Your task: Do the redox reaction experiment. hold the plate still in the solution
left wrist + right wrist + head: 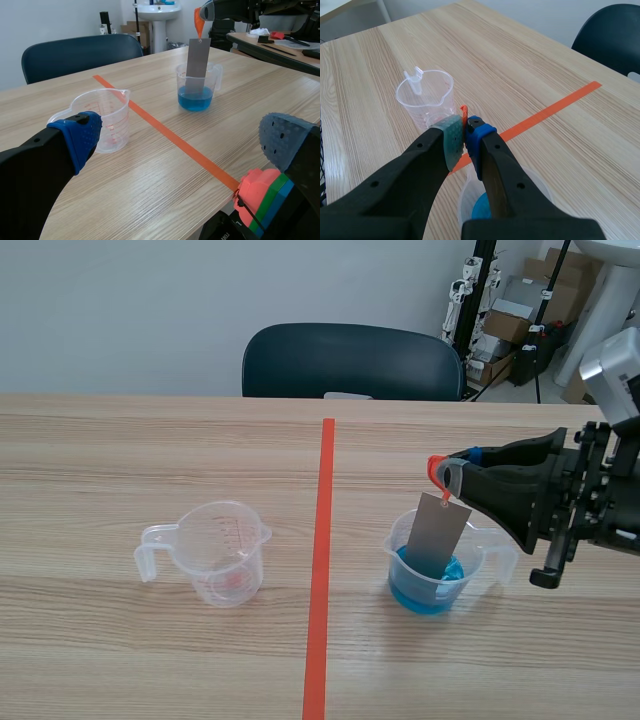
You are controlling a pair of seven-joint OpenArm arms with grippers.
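Scene view: right arm enters low from its side, roughly level. The right gripper (447,476) is pinched on the orange tab (436,466) at the top of the grey plate (440,535). The plate hangs just below the fingertips, slightly tilted, with its lower end in the blue solution (428,590) inside the clear beaker (405,540). The empty cup (215,555) is well apart, across the tape line (320,570). Light wood table (120,450); dark chair (350,360) behind it; boxes (510,325) by the wall. Left wrist view: the left gripper (182,139) is spread wide, nothing between its fingers, low over the table. The empty cup is just ahead of one finger. The beaker with plate and solution stands further ahead, past the tape, with the right gripper above it. White sink (160,10) in the background. Right wrist view: the pads are closed on the orange tab, and the beaker with blue liquid is directly under the gripper. Plate mostly hidden by the fingers. The empty cup is ahead, the tape line between.
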